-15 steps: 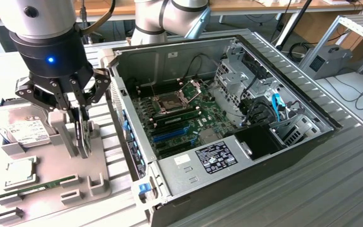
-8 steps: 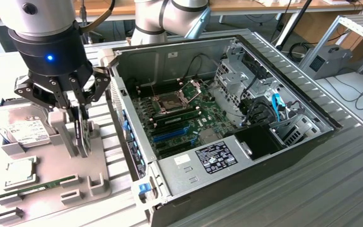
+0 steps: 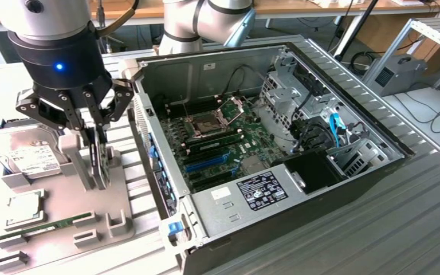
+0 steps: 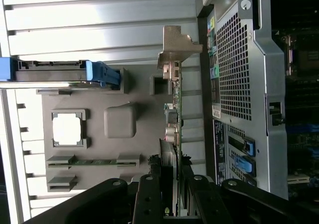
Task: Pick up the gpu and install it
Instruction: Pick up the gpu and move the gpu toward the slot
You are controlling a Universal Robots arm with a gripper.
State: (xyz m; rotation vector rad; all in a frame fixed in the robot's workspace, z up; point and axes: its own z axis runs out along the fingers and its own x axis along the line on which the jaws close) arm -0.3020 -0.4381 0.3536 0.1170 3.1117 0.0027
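The gpu (image 3: 102, 167) stands on edge over the grey holder plate (image 3: 75, 215), its thin edge showing between the fingers. My gripper (image 3: 98, 163) reaches down from above and is shut on the gpu, one finger on each face. In the wrist view the gpu (image 4: 175, 109) shows edge-on as a thin green card. Its silver end bracket (image 4: 177, 45) is at the end away from my gripper (image 4: 175, 184). The card's lower edge sits at the holder's slot; I cannot tell whether it has lifted clear.
The open computer case (image 3: 297, 149) lies at the exterior view's right of the holder, its motherboard (image 3: 220, 143) and blue slots (image 3: 204, 163) exposed. On the holder lie a hard drive (image 3: 23, 156), a processor chip (image 3: 26, 207) and a memory stick (image 3: 48, 224). The table is ribbed metal.
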